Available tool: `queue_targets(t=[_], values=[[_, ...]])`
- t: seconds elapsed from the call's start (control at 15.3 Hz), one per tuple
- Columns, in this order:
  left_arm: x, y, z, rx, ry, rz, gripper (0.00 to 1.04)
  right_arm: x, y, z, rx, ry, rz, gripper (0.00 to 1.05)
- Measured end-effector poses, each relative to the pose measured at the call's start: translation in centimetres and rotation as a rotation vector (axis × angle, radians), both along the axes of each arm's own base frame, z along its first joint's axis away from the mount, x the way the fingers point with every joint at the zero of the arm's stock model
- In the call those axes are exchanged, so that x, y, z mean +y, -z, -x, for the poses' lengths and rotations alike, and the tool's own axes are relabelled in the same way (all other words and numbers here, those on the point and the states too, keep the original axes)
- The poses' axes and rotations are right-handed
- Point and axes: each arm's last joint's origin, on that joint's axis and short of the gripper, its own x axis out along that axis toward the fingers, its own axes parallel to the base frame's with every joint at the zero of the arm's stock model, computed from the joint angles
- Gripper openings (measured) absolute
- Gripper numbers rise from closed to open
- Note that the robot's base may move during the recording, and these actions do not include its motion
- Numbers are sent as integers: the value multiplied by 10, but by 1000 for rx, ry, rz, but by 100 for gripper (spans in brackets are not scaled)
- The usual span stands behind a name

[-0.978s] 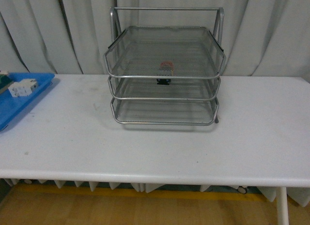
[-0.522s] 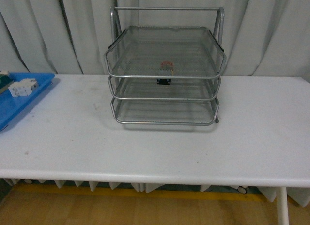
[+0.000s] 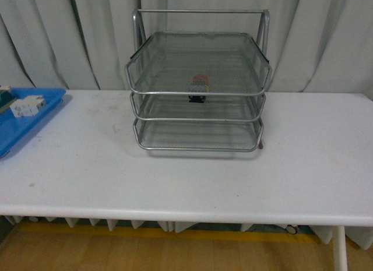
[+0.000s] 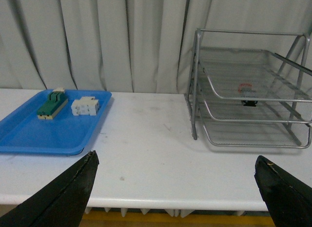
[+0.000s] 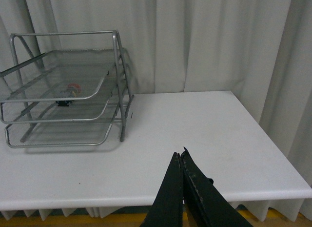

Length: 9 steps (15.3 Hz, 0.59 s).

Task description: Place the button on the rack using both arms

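Below the rack's (image 3: 198,78) top tier, the button (image 3: 200,82) is lying seen through the mesh, so placement looks done. Both arms are hanging clear above the white surface (image 3: 186,172): the left gripper (image 4: 175,188) is showing its jaws spread wide, the right gripper (image 5: 181,161) is showing them pressed together, empty. Next, judging by this, nothing is calling for more than a retreat.

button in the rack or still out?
In. The button sits on a tier of the rack, red cap visible through the mesh; neither hand touches it. Which tier exactly is hard to tell.
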Motion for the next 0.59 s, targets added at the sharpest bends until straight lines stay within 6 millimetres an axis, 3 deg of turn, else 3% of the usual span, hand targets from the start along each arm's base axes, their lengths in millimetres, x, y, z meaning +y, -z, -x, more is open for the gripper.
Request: queue_targets(t=[0.07, 0.59], values=[[0, 0, 0, 0, 0, 0, 98, 0, 0, 0, -1, 0, 1, 6], [0, 0, 0, 0, 0, 0, 98, 0, 0, 0, -1, 0, 1, 81]])
